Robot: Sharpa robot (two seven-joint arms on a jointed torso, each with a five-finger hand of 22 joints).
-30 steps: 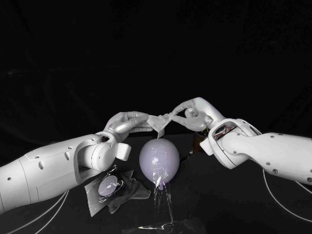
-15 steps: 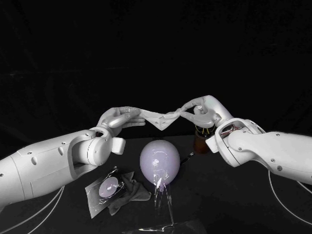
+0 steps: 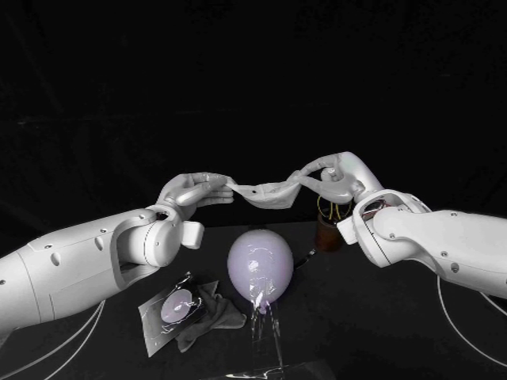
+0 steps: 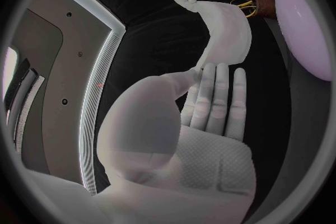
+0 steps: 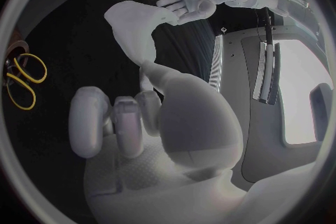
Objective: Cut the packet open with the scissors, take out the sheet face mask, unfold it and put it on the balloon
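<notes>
As left robot hand [image 3: 194,190], right robot hand [image 3: 336,176] pinch ends, mask [image 3: 268,192] spans sideways.

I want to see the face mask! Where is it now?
In the head view, the sheet face mask is held up between the left robot hand and right robot hand, above the balloon.

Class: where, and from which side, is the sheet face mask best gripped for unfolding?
Probably its two end edges, one from each side: the sheet face mask is a limp strip, sagging between the left hand and right hand, which pinch it there.
</notes>
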